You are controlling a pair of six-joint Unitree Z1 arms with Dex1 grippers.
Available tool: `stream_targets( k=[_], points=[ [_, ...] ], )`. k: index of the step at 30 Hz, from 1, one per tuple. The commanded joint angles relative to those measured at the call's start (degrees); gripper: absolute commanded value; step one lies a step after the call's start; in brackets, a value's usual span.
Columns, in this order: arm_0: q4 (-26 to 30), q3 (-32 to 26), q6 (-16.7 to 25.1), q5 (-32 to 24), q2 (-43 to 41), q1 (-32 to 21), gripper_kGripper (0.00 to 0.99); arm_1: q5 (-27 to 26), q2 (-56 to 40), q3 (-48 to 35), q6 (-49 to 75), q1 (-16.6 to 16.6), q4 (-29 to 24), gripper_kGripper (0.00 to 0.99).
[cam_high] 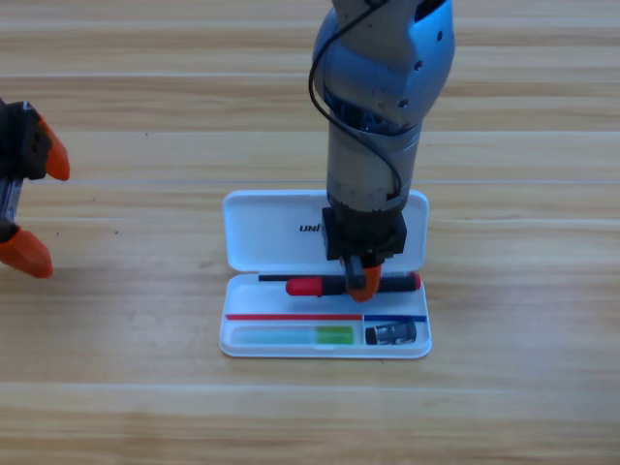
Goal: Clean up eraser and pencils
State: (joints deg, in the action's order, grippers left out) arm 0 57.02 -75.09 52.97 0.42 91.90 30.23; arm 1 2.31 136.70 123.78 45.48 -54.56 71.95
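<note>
Worktop: pale wood with long grain, smooth, faint sheen.
Case: white plastic, smooth, lightly glossy.
Marker: black barrel, red ends, shiny plastic.
Green pencil: pale translucent plastic.
Eraser: dark, matt block.
Right arm: grey, smooth, glossy casing.
Left claw: orange jaws, smooth plastic look.

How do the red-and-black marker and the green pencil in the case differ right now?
The marker is black with red ends; the green pencil is pale and translucent. The marker lies in the upper tray under the right gripper; the green pencil lies free in the lower left compartment. Both lie lengthwise inside the white case.
</note>
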Motion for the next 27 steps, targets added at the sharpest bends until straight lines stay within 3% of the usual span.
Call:
stream_targets(
  k=[1, 3, 10, 22, 27],
  points=[
    [-1.0, 2.2, 0.6, -0.4, -0.8, -0.9, 0.99, -0.6, 3.6, 0.2, -1.3, -1.5, 0.8, 0.822],
    [-1.4, 2.6, 0.5, -0.5, -0.8, -0.9, 0.99, -0.6, 3.3, 0.2, -1.3, -1.5, 0.8, 0.871],
    [-2.9, 1.6, 0.4, -1.9, -0.7, -2.4, 0.99, -1.7, -0.7, -0.8, -1.5, -1.9, 1.9, 0.904],
    [-2.9, -7.5, 0.2, -6.3, -0.3, -9.5, 0.99, -12.8, -24.7, -9.2, -4.7, -3.7, 2.1, 0.905],
    [-2.1, -10.7, 0.2, -6.4, 1.2, -10.1, 0.99, -17.5, -35.0, -13.9, -8.6, -3.5, -2.7, 0.905]
  ],
)
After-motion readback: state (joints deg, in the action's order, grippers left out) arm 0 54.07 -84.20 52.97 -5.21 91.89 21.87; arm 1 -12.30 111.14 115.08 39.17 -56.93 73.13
